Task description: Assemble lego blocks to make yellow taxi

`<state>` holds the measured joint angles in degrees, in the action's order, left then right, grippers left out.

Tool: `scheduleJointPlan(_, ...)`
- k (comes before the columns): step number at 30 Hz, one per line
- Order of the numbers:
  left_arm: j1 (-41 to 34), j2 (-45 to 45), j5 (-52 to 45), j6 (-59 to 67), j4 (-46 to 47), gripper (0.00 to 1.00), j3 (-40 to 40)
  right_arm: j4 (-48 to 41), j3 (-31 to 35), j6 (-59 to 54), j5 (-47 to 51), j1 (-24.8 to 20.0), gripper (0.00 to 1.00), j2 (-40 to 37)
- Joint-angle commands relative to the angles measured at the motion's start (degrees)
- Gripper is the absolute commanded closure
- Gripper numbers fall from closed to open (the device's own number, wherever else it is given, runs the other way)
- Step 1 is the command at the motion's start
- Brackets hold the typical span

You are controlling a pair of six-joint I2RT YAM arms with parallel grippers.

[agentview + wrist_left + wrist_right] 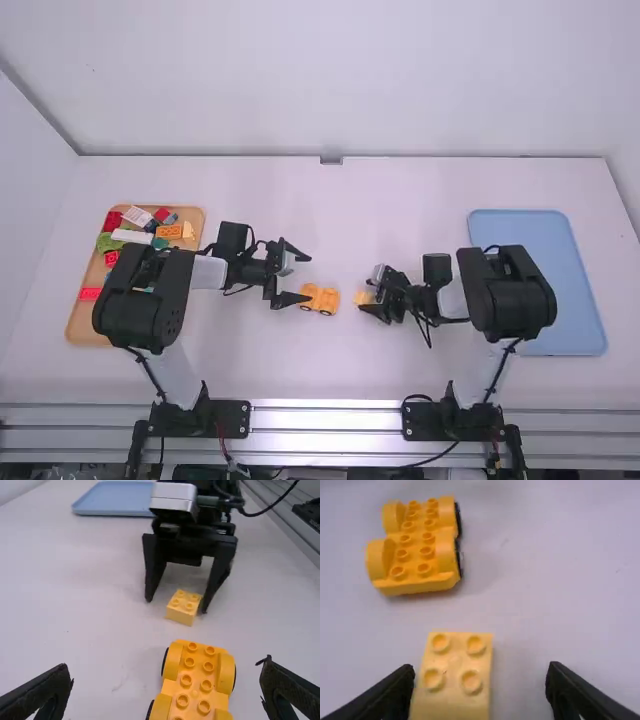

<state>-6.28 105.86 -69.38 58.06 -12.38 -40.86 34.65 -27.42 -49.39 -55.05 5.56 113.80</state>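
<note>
Between spread left claw (309,278) and spread right claw (369,289) lies a studded yellow chassis (321,299).

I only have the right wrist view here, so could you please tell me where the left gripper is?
Observer: In the high view, the left gripper is open at the left end of the yellow wheeled base.
Operator: Thank you. Are there other blocks on the table?
Observer: Yes, red, white and orange blocks, among others, lie on a tan tray at the far left.
Operator: And on the right side?
Observer: A blue tray lies there.
</note>
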Motion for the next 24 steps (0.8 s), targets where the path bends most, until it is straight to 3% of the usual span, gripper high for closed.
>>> scheduleJointPlan(1,-0.8,0.1,-1.5,-0.2,0.4,0.01,-0.3,-0.8,-0.7,1.5,-0.7,0.0,0.36,2.1)
scheduleJointPlan(12,-0.9,0.1,3.5,1.0,3.2,0.01,-0.3,2.2,1.5,1.0,-0.6,-0.1,0.71,1.9)
scheduleJointPlan(17,-2.3,0.1,7.9,9.2,9.0,0.01,-0.3,7.6,2.5,7.3,-3.1,-0.1,0.71,0.9)
scheduleJointPlan(24,-8.4,2.2,16.9,9.9,5.8,0.01,-0.3,1.8,1.3,7.6,-9.9,0.3,0.69,-9.0)
